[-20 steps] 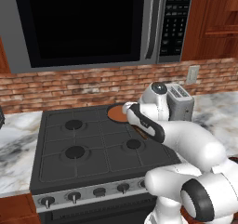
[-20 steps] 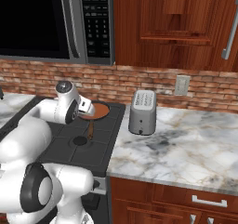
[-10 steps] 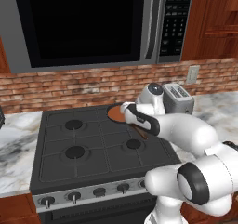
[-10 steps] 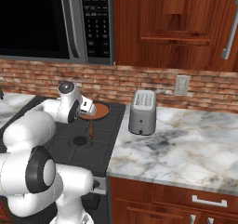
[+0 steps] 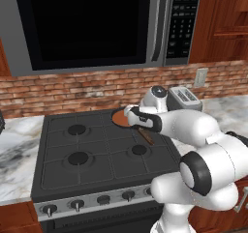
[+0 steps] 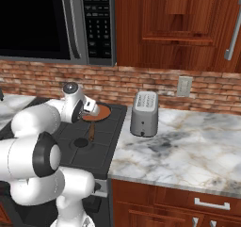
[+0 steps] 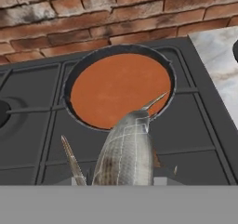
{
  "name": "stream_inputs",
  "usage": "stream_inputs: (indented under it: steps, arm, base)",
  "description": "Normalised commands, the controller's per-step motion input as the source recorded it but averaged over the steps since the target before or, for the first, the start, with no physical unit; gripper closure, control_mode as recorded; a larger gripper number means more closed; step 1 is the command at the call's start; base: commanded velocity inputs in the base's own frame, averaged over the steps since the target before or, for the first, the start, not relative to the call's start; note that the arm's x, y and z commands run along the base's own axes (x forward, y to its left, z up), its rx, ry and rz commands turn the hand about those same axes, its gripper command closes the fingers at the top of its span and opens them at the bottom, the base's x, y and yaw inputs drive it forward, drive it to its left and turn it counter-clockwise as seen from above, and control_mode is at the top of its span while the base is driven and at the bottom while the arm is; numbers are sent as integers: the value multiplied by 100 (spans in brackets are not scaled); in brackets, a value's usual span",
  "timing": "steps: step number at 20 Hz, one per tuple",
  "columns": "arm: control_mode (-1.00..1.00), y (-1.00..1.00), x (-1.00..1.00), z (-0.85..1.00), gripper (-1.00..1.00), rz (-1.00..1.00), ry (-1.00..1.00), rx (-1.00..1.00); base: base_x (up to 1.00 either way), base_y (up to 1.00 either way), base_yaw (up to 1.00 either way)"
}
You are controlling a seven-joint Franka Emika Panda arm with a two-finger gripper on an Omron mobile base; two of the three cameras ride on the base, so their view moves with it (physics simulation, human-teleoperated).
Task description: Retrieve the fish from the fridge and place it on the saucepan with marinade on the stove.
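Note:
A silvery-grey fish (image 7: pixel 125 153) fills the lower middle of the hand view, and my gripper (image 5: pixel 128 112) is shut on it. The fish hangs just short of the saucepan (image 7: pixel 69 81), its pointed end reaching over the near rim. Smooth reddish-brown marinade (image 7: pixel 116 90) covers the pan's round surface. The saucepan (image 5: pixel 120 117) sits on the back right burner of the dark stove (image 5: pixel 92 150), its brown handle (image 5: pixel 147 136) pointing toward the front. From the right base view my gripper (image 6: pixel 92 109) is at the pan's (image 6: pixel 102 114) left edge. The fridge is out of view.
A silver toaster (image 6: pixel 144 113) stands on the marble counter (image 6: pixel 188 146) right of the stove. The black microwave (image 5: pixel 87 24) hangs above the burners, with a brick wall (image 5: pixel 72 89) behind. A row of knobs (image 5: pixel 101 200) lines the stove's front.
My hand, still holding the fish, has shifted a little to the left and closer to the pan, and the arm's elbow has swung round. The pan has not moved.

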Motion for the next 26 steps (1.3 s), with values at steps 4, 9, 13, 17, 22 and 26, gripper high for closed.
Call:
stream_inputs:
  steps: [4, 9, 13, 17, 22, 26]
  arm:
    - [-100, 0, 19, -5, 100, 0, 0, 0]
    - [-100, 0, 17, -2, 100, 0, 0, 0]
    - [-100, 0, 14, 0, 100, 0, 0, 0]
    - [-100, 0, 16, 0, 100, 0, 1, 0]
    - [-100, 0, 25, -1, 100, 0, 0, 0]
    - [-100, 2, 26, -3, 100, 0, 0, 0]
  base:
    - [0, 0, 0]
    - [0, 0, 0]
    - [0, 0, 0]
    - [0, 0, 0]
    - [0, 0, 0]
    - [0, 0, 0]
